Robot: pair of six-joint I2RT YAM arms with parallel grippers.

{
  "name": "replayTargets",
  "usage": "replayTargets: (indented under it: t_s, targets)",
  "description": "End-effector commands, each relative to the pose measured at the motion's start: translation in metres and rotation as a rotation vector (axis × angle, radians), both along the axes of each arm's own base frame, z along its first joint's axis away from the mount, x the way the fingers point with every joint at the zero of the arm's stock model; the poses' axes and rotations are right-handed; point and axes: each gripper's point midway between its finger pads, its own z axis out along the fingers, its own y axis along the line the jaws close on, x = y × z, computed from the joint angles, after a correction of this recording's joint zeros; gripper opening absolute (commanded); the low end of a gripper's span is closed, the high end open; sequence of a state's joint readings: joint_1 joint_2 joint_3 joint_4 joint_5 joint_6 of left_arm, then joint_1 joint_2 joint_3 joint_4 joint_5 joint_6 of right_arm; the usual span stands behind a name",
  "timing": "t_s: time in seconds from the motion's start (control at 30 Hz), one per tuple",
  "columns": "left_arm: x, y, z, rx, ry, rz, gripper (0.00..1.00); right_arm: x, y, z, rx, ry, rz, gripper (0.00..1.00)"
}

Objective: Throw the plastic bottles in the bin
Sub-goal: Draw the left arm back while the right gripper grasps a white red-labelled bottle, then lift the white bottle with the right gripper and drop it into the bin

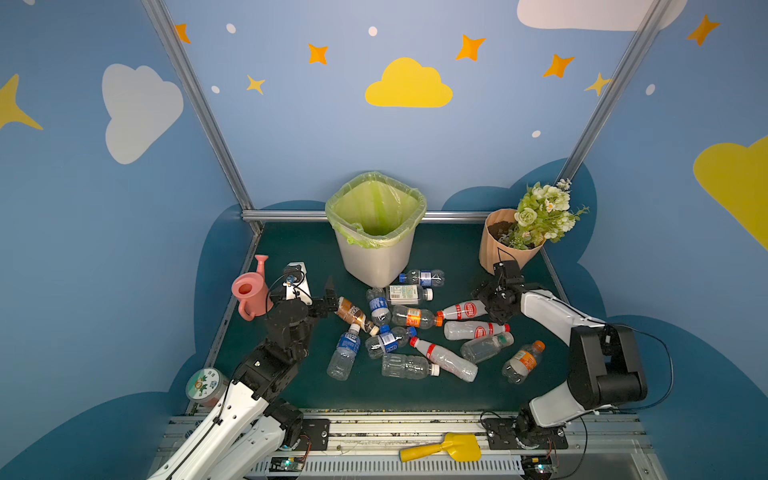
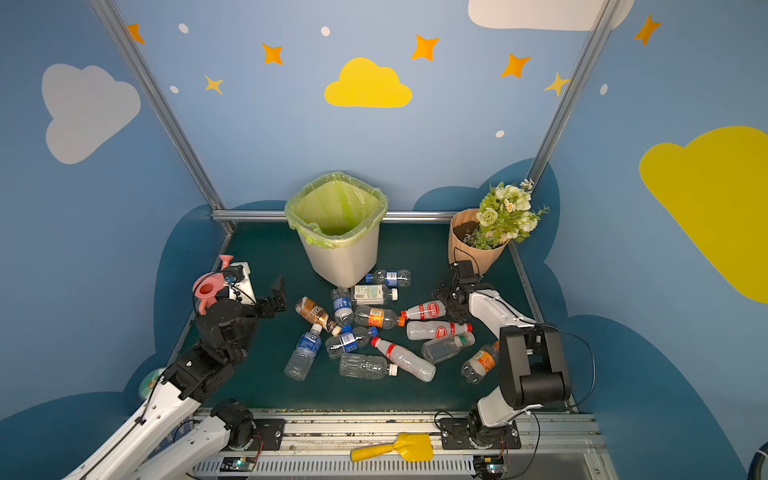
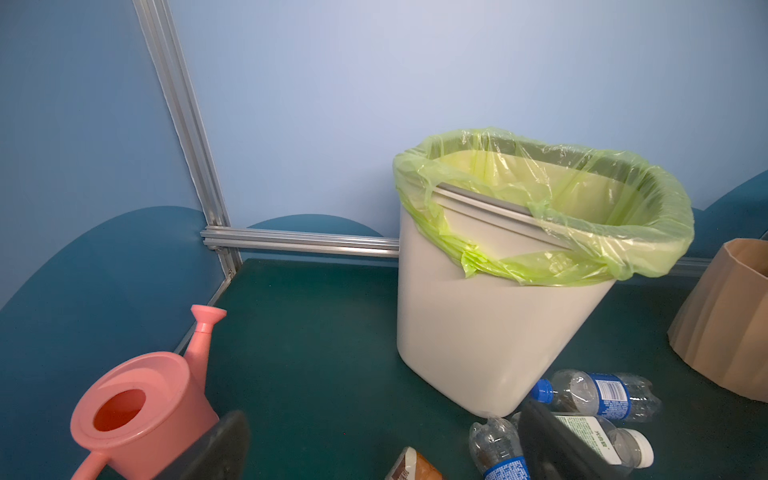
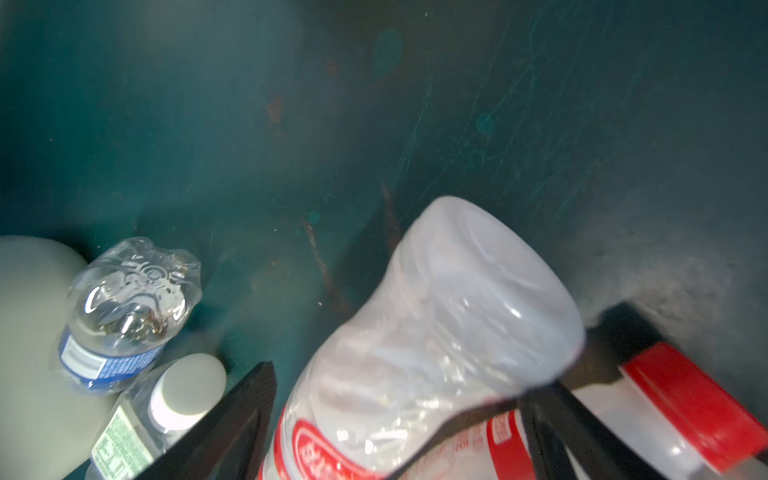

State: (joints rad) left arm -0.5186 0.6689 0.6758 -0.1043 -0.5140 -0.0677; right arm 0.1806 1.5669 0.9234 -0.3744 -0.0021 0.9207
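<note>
**Right arm on a bottle; bin shows none inside**

Step in hand: the grasp. The right end effector (image 4: pixel 411 386) sits low at 3 o'clock on the counter (image 1: pixel 291 374). Its jaws are wide and straddle the base end of a red-labelled bottle (image 1: pixel 461 309), which lies on its side at the 2 o'clock edge of the pile. In the right wrist view a sliver of counter shows between one finger and the bottle, and the opposite finger crosses the neighbouring red-capped bottle. It reads as not clamped, with nothing lifted. The left end effector (image 1: pixel 331 296) hangs fully open and empty at 9 o'clock of the pile, just beside the brown-labelled bottle (image 1: pixel 351 311).

The plastic bottles (image 1: pixel 415 316) lie heaped mid-counter on their sides, several overlapping. The bin (image 1: pixel 376 259) stands upright at 12 o'clock by the back rail, with the nearest bottles just beside its foot. No bottle shows inside from above.

Next move, as a judgement: pinch the thin body without squeezing it out, lift it clear of its neighbours, carry it toward 11 o'clock over the rim, then release.

Hard to tell:
- The right wrist view is blurred and the label text is unreadable.
- The right fingertips are hidden under the wrist in both top views.
- A red-capped bottle (image 4: pixel 681 399) is cut off at the frame edge.
- The bottle count is unclear because of overlaps.
- The bin floor is only partly seen.
</note>
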Motion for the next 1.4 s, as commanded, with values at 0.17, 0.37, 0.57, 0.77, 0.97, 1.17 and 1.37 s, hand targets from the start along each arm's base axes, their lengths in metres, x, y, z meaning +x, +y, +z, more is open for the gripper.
replayTargets:
  t_s: [0.17,0.37,0.57,0.77,0.97,1.17,1.37]
  targets:
    - [-0.004,0.01,-0.004,0.004,0.006,0.039,1.0,0.019,0.012,-0.006,0.04,0.006,-0.011,0.84]
    - [-0.007,0.014,-0.004,0.004,0.005,0.052,1.0,0.024,0.014,-0.017,0.048,0.032,-0.022,0.77]
    - [-0.011,0.019,-0.004,0.008,0.002,0.068,1.0,0.031,0.015,-0.022,0.04,0.044,-0.018,0.64]
    - [-0.013,0.023,-0.003,0.007,-0.003,0.081,1.0,0.042,0.016,-0.013,0.048,0.003,-0.028,0.47]
    - [-0.012,0.024,-0.006,0.002,0.006,0.089,1.0,0.061,0.018,0.021,0.059,-0.085,-0.035,0.48]
    - [-0.013,0.025,-0.008,0.002,0.011,0.096,1.0,0.074,0.022,0.057,0.086,-0.174,-0.034,0.48]
    - [-0.015,0.033,-0.013,-0.011,0.015,0.137,1.0,0.074,0.026,0.111,0.118,-0.329,-0.012,0.46]
